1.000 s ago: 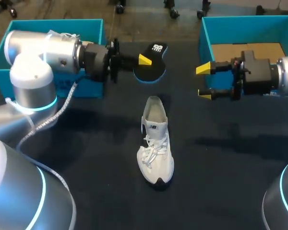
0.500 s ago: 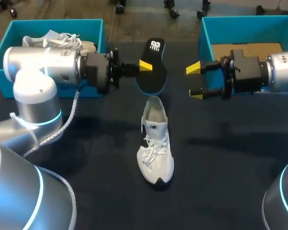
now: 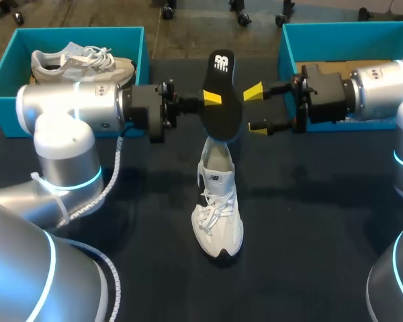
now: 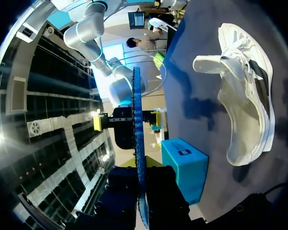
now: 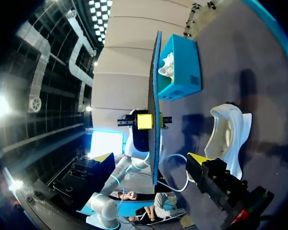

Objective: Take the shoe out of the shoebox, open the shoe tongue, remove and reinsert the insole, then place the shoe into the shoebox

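- Left gripper (image 3: 213,99), reaching in from the left in front of a teal shoebox (image 3: 74,30) that holds a second sneaker (image 3: 80,57), is pinched on the black insole (image 3: 221,90) about halfway along its length.
- Its hold is narrow. The flexible insole could swivel or slip between the fingers once its near end meets resistance.
- At the centre, the insole is held nearly level, well above the table, with its near end toward the heel opening of the white sneaker (image 3: 218,208).
- As it is fed in, the insole may buckle at the heel collar or catch on the tongue instead of sliding flat.
- Nothing holds the sneaker, which stands free on the dark table (image 3: 322,235) — a downward push could tip it or make it skid.
- Right gripper (image 3: 255,109) is spread wide just to the right of the insole and appears not to touch it. Its own wrist view shows the insole edge-on, ahead and between its fingers.
- If it closes off-line, it could knock the insole out of the left pinch, or the two grippers could collide.
- Behind the right arm is the right shoebox (image 3: 342,27), lined with brown cardboard.
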`<state>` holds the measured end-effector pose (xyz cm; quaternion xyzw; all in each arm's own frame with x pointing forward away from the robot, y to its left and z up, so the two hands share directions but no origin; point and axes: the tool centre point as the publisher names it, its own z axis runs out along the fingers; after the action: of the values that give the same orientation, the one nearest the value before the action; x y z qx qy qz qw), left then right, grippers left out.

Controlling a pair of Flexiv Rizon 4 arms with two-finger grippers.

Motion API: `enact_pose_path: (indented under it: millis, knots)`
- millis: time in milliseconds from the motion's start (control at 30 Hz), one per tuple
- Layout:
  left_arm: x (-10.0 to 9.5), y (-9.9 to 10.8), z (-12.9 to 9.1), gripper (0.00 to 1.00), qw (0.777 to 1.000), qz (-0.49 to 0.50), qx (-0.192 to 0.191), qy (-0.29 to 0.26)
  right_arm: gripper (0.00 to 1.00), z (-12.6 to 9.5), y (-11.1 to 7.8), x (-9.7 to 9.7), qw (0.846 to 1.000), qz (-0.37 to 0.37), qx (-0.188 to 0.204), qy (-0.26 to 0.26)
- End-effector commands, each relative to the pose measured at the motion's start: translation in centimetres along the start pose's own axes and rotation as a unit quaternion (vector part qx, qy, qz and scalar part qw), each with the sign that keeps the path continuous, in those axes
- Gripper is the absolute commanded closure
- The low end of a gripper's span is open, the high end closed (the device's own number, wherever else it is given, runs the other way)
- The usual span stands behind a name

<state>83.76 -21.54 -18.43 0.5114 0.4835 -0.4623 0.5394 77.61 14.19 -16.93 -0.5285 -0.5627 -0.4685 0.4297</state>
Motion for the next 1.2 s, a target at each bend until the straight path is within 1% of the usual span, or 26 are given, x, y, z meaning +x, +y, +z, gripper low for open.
enact_pose_path:
  millis: [33,67,200,467,600,767,800,900,1067,1100,1133,1167,1200]
  knots:
    - [0.3,-0.3,0.9,1.0,1.0,0.001,-0.012,-0.005,0.31,1.1,0.7,-0.4,1.0,0.0,0.006,0.003]
    - [0.3,-0.3,1.0,1.0,1.0,0.001,-0.012,-0.005,0.36,1.2,0.7,-0.4,1.0,0.0,0.008,0.004]
    - [0.1,-0.4,1.6,1.0,1.0,0.003,-0.014,-0.011,0.5,1.7,0.7,-0.6,1.0,-0.001,0.011,0.007]
    - [-0.5,-0.7,2.4,1.0,0.999,0.005,-0.018,-0.027,0.58,2.0,0.7,-0.7,1.0,-0.002,0.011,0.012]
    - [-0.5,-0.7,2.8,1.0,0.999,0.003,-0.019,-0.029,0.61,2.2,0.7,-0.6,1.0,-0.005,0.012,0.013]
    - [-0.6,-0.8,3.0,1.0,0.999,0.004,-0.02,-0.033,0.73,2.3,0.7,-0.7,1.0,-0.006,0.012,0.015]
    - [-0.6,-0.8,3.0,1.0,0.999,0.004,-0.02,-0.034,0.81,2.3,0.7,-0.7,1.0,-0.006,0.012,0.015]
    - [-0.7,-0.8,2.8,1.0,0.999,0.004,-0.021,-0.035,1.0,2.3,0.5,-0.8,1.0,-0.006,0.012,0.015]
    - [-1.0,-1.1,2.7,1.0,0.999,-0.014,-0.01,-0.037,1.0,2.4,0.5,-0.8,1.0,-0.014,0.007,0.014]
    - [-1.1,-1.3,2.6,0.73,0.999,-0.013,-0.009,-0.037,1.0,2.4,0.5,-0.9,1.0,-0.018,0.004,0.015]
    - [-1.1,-1.3,2.5,0.55,0.999,-0.015,-0.008,-0.036,1.0,2.4,0.5,-0.9,1.0,-0.02,0.003,0.015]
    - [-1.2,-1.5,2.4,0.0,0.999,-0.023,-0.006,-0.032,1.0,2.4,0.5,-0.9,1.0,-0.025,0.0,0.014]
    - [-1.2,-1.5,2.3,0.0,0.999,-0.022,-0.006,-0.033,1.0,2.4,0.6,-0.9,0.999,-0.03,-0.003,0.016]
